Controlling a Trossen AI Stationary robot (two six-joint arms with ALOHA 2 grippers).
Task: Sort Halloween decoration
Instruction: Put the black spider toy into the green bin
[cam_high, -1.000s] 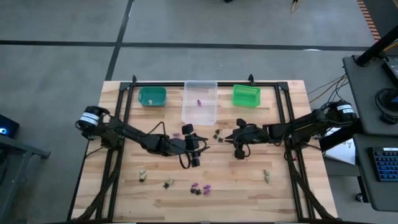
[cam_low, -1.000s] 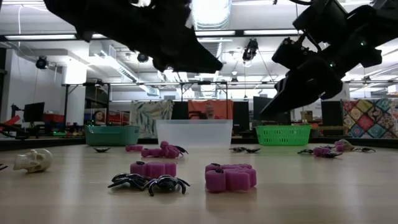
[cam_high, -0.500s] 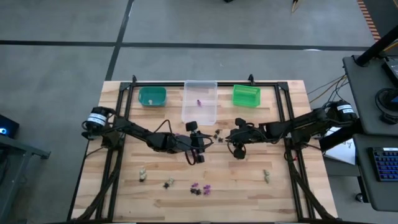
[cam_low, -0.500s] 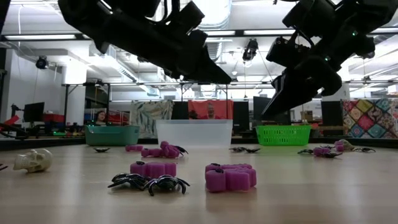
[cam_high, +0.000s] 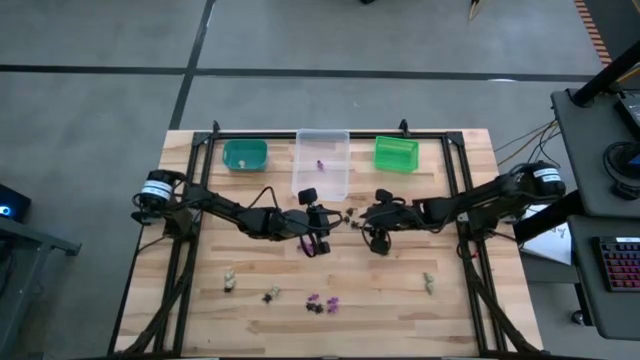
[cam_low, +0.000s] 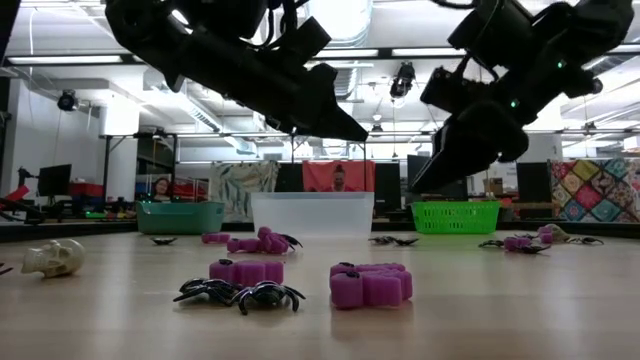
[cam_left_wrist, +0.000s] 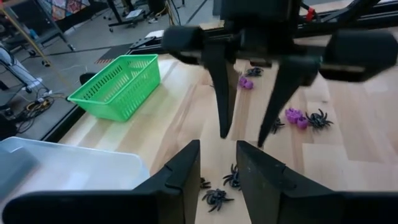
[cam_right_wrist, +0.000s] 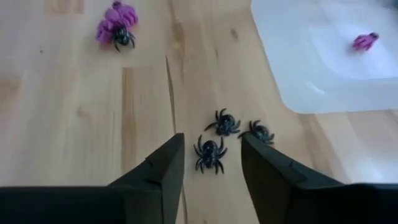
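Three black spider trinkets (cam_right_wrist: 209, 154) lie on the wooden table near the clear bin (cam_high: 322, 160); they also show in the left wrist view (cam_left_wrist: 214, 198). My left gripper (cam_left_wrist: 217, 163) hovers above them from the table's left, open by a narrow gap, with nothing between its fingers. My right gripper (cam_right_wrist: 211, 171) faces it from the right, open, its fingers standing on either side of one spider but above it. Both grippers (cam_high: 335, 222) (cam_high: 362, 220) meet near the table's middle. A purple trinket (cam_right_wrist: 365, 40) lies inside the clear bin.
A teal bin (cam_high: 245, 155) and a green basket (cam_high: 396, 153) flank the clear bin at the far edge. More trinkets lie scattered near the front: a beige skull (cam_low: 52, 258), purple pieces (cam_low: 370, 285), black spiders (cam_low: 240, 293), and a purple-and-black cluster (cam_right_wrist: 116, 28).
My left gripper has moved toward the table's right and a little toward the far edge, coming closer to the spiders and to my right gripper. The trinkets have stayed where they lay.
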